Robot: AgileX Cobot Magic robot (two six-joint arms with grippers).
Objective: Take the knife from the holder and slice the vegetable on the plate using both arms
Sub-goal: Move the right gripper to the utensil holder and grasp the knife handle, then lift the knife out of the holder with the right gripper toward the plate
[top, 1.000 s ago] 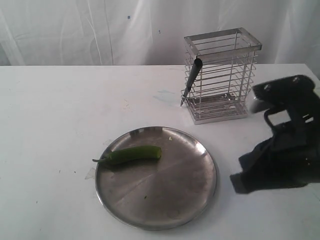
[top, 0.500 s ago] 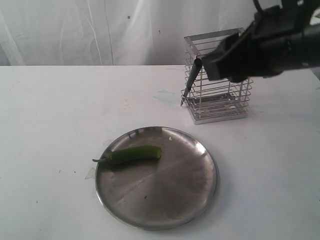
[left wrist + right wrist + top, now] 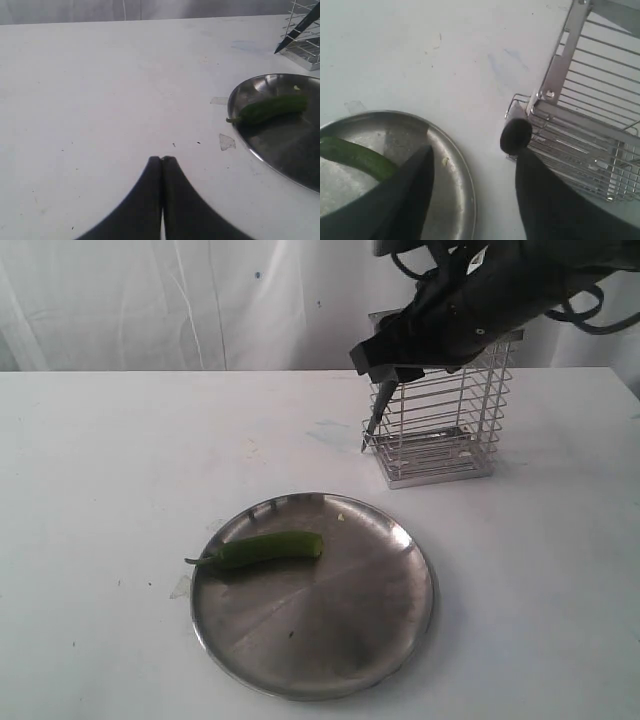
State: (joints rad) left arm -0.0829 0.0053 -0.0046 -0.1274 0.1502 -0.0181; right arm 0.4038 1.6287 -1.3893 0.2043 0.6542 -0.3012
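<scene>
The knife [image 3: 376, 416] leans against the near left corner of the chrome wire holder [image 3: 445, 430], blade tip down. My right gripper [image 3: 385, 360] hangs over the knife's handle top and hides it in the exterior view. In the right wrist view that gripper [image 3: 476, 152] is open, and the black handle end [image 3: 516, 136] sits just off one fingertip [image 3: 527, 160], not between the two. The green chili [image 3: 265, 548] lies on the left part of the steel plate [image 3: 330, 625]. My left gripper [image 3: 161, 159] is shut on nothing, above bare table left of the plate [image 3: 290, 150] and chili [image 3: 270, 107].
The holder [image 3: 580, 125] stands at the back right of the white table, a short gap behind the plate [image 3: 400, 132]. A white curtain hangs behind the table. Small tape scraps [image 3: 226, 142] lie by the plate's left rim.
The right arm rose from low at the table's right side, swung up and left across the holder, and now has its open gripper at the knife's handle top. Knife, chili and plate are unmoved.
</scene>
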